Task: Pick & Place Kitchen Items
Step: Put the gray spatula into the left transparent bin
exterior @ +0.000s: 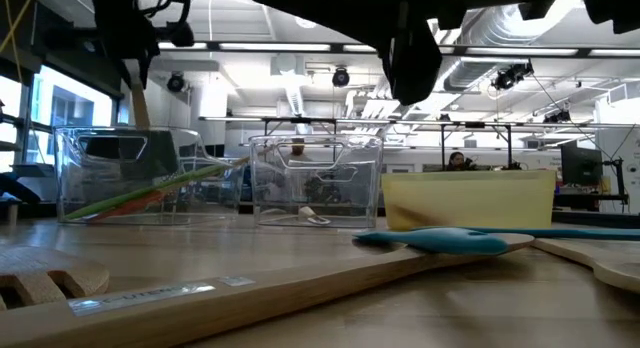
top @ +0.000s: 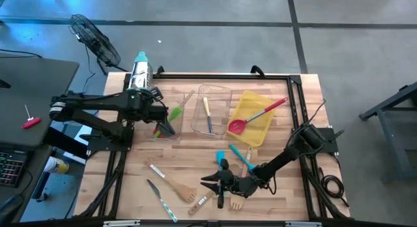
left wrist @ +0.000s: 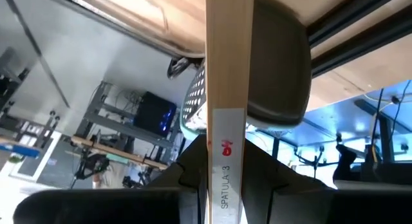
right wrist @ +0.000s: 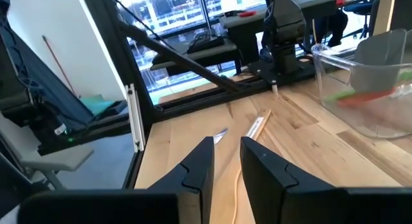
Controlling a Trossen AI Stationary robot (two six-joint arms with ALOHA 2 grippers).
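Item: left gripper (top: 158, 109). Position: over the left clear bin (top: 166, 119), at about 9 o'clock from desk centre. Fingers pinching a dark grey-headed spatula (left wrist: 226, 89) by its wooden handle, the handle running straight out between them in the left wrist view; in the low view the handle hangs roughly upright above that bin.

Item: right gripper (top: 212, 182). Position: low over the desk (top: 287, 194) near its front edge, about 6 o'clock. Fingers (right wrist: 199, 169) nearly together with a narrow gap, nothing between them.

Items already binned: green and orange-red utensils (top: 174, 113) in the left clear bin; a yellow-and-blue utensil (top: 208, 115) in the middle clear bin (top: 214, 109); a red spoon (top: 255, 115) across the yellow bin (top: 253, 116).

Items loose on the desk: two teal spatulas (top: 238, 155) at about 5 o'clock; a wooden fork (top: 177, 184), a small knife (top: 161, 199) and a short wooden-handled piece (top: 199, 203) at about 7 o'clock; a wooden piece (top: 236, 202) just beside the right gripper.

Step in hand, as judged: placing, left arm.

Next move calls for: lowering the spatula inside the bin walls, then parting the fingers. The right arm needs wider fingers before any pick.
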